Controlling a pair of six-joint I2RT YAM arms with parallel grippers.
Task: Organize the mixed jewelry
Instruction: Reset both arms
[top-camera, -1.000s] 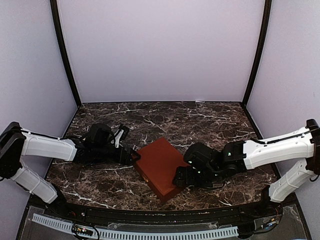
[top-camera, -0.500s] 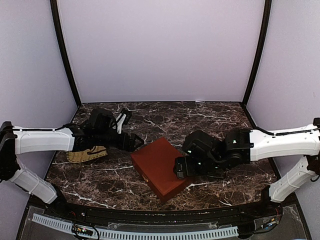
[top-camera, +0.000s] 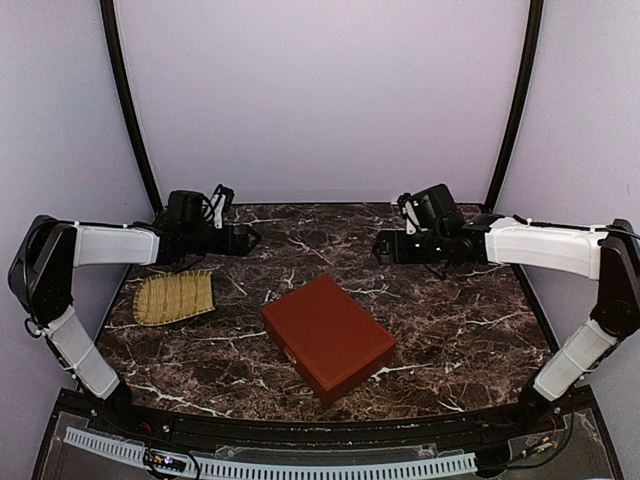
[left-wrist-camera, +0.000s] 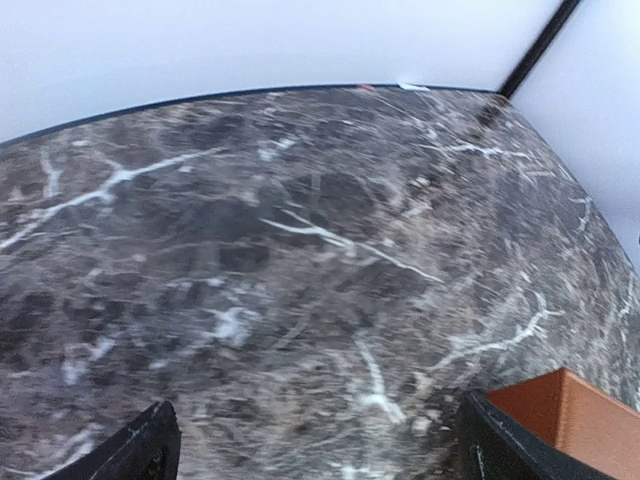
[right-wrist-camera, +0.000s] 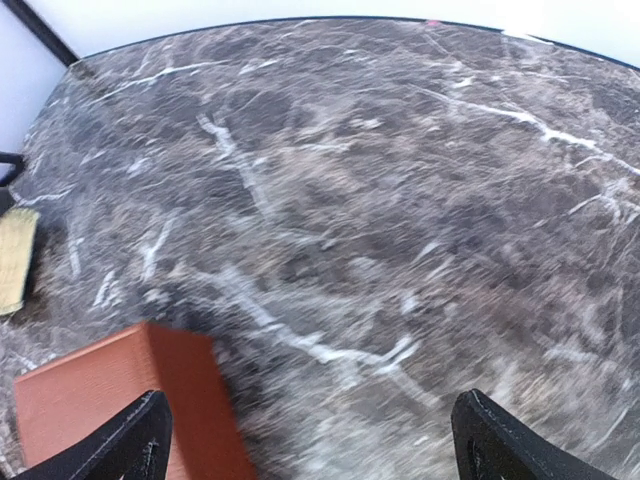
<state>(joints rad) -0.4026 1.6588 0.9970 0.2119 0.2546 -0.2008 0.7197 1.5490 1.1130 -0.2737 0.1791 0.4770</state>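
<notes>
Leftmost, the left arm (top-camera: 110, 245) is seen stretched across the far left corner of the dark marbled table (top-camera: 450, 330), with the left end effector (top-camera: 243, 238) carried near the back wall, well apart from every object. In the left wrist view its two black fingers (left-wrist-camera: 150, 450) are shown spread wide, with only marble seen between them and nothing gripped. Just in front of that arm, a woven straw-coloured mat (top-camera: 175, 297) is laid flat near the left edge of the table. Towards the middle, nearer the front edge, a red-brown box (top-camera: 328, 336) is set at an angle to the table edges, its lid shut. One corner of it is caught at the lower right of the left wrist view and another at the lower left of the right wrist view. The mixed jewelry cannot be made out in any view, so its place cannot be told. Further right, the right end effector (top-camera: 383, 247) is held near the back of the table, pointed towards the left one across a stretch of marble, well apart from the box. Its fingers (right-wrist-camera: 140, 440) are likewise shown spread wide in the right wrist view, with nothing pinched between them. Behind it, the right arm (top-camera: 545, 245) is extended from the right side of the table
</notes>
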